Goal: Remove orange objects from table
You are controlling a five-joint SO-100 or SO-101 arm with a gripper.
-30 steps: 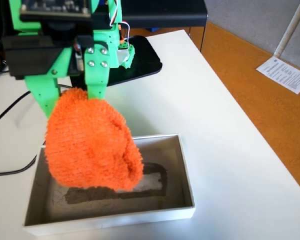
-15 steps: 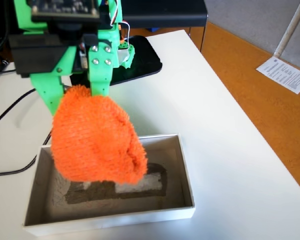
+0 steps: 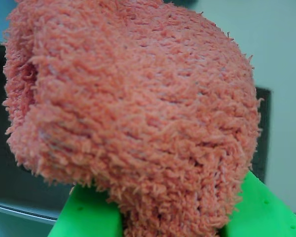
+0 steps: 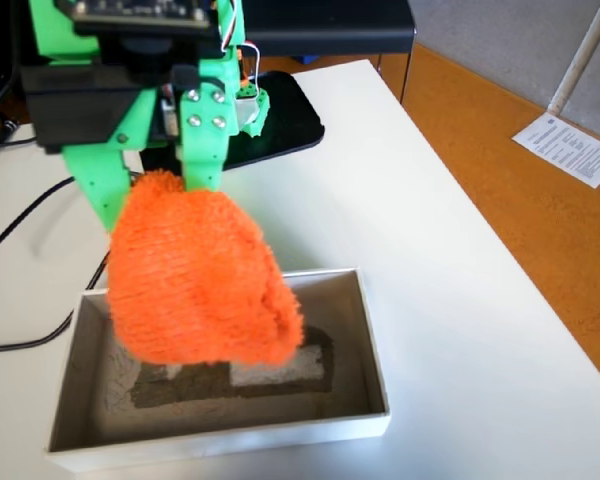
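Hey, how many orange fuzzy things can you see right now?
1. A bright orange fuzzy knitted lump hangs from the green gripper above the shallow white cardboard box; it fills the wrist view. Another could be hidden behind it.

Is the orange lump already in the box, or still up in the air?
In the air. The gripper holds the orange lump above the white box; its shadow falls on the box's grey floor, and no part rests there.

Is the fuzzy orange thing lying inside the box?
No, the fixed view shows the orange lump hanging in the green gripper above the white box, casting a shadow on its grey floor.
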